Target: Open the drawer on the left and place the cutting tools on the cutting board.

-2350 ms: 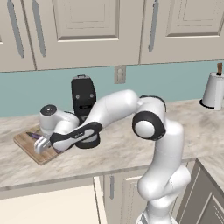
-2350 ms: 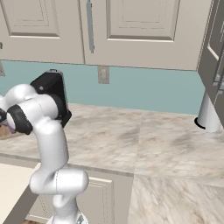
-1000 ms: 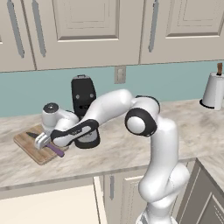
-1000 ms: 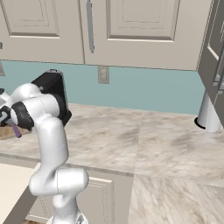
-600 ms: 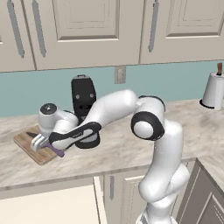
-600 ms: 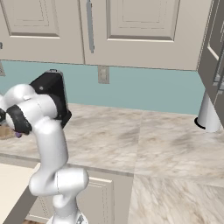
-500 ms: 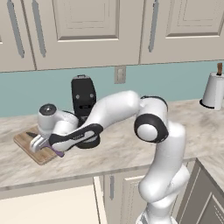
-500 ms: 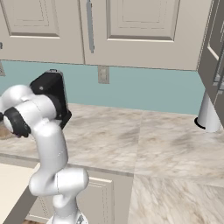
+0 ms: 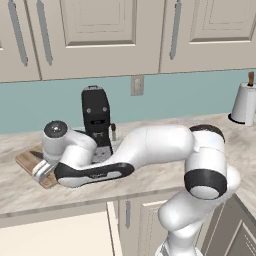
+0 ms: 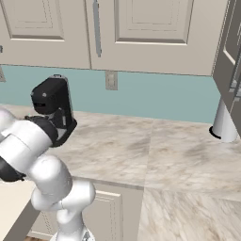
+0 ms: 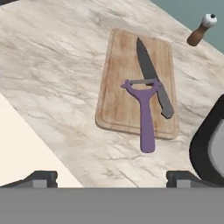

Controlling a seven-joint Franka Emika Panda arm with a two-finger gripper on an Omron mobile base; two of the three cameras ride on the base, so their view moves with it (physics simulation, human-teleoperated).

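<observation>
In the hand view we see, from left to right, a pale cream surface point(image 11: 19, 144) at the lower left, the marbled grey-beige stone counter point(image 11: 57, 65), and the flat rectangular light-brown wooden cutting board point(image 11: 118, 83). On the board lie the slim black-handled knife with a dark blade point(image 11: 153, 78) and the purple-handled Y-shaped peeler point(image 11: 145, 111), its head across the knife, its handle end overhanging the near edge. The two-finger gripper point(image 11: 111, 178) hovers above, its dark tips spread wide and holding nothing. A brown white-capped shaker point(image 11: 199, 29) stands beyond the board.
</observation>
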